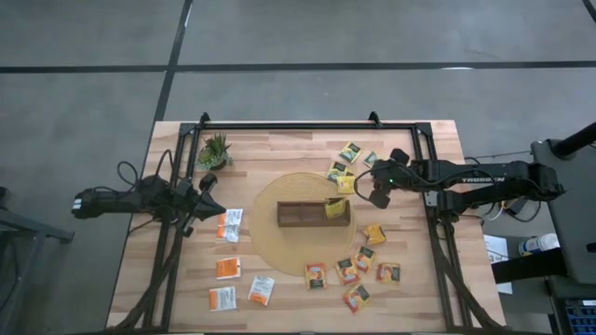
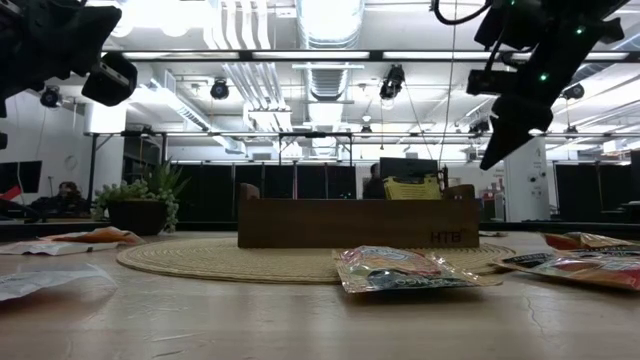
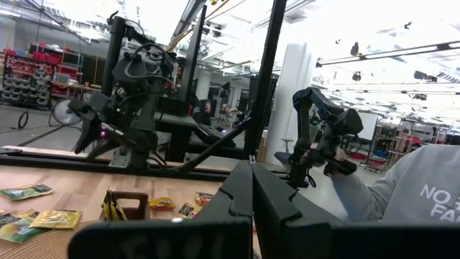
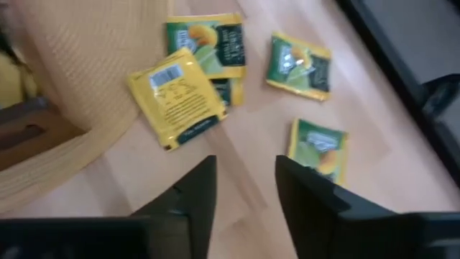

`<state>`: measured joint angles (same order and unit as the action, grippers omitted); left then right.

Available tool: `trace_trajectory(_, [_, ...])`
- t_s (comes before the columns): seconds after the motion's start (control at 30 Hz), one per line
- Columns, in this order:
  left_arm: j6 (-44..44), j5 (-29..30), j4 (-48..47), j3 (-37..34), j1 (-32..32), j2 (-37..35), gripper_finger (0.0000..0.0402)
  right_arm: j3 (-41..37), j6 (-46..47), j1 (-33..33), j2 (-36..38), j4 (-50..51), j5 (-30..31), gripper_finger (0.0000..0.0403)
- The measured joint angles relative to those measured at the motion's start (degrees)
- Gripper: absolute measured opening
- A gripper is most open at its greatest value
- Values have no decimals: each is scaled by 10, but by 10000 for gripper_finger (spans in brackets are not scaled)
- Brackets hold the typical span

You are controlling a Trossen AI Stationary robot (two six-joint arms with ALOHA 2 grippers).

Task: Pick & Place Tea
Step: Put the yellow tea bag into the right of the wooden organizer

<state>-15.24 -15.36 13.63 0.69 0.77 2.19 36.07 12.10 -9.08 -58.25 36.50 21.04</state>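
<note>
Wooden table [image 1: 279,307], light planks, framed by a dark metal rig, on a grey tiled floor.

Tea, sachets, small flat squares:
- One yellow sachet [image 1: 333,209] stands upright in the right end compartment of the tray [image 1: 303,215]; in the low view it rises above the tray wall [image 2: 413,187].
- Yellow-green group [image 1: 346,163] on bare wood beyond the tray's far right corner; one of them, a yellow sachet [image 4: 178,94], lies partly on the mat's edge.
- Orange-brown group [image 1: 358,270] on the near right, spread from the mat's rim outward.
- White-and-orange group [image 1: 233,265] on the left, well apart from the tray.

Tray: dark brown, long, divided, at the middle of a round woven mat [image 1: 279,247].

Right gripper [image 1: 376,194]: raised above the table just right of the tray's right end, fingers [image 4: 194,191] spread, nothing between them.

Left gripper [image 1: 212,207]: at the table's left side, near the white-and-orange group, fingers pressed together, empty.

Potted plant [image 1: 215,151]: small, spiky, green, at the far left.
</note>
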Motion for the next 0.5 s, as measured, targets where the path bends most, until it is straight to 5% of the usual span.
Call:
trace_trajectory(0.27, [0,0,0,0,0,0,0,-1,4,0,0,-2,-17,236])
trace_trajectory(0.5, [0,0,0,0,0,0,0,-1,-73,1,0,-4,-16,266])
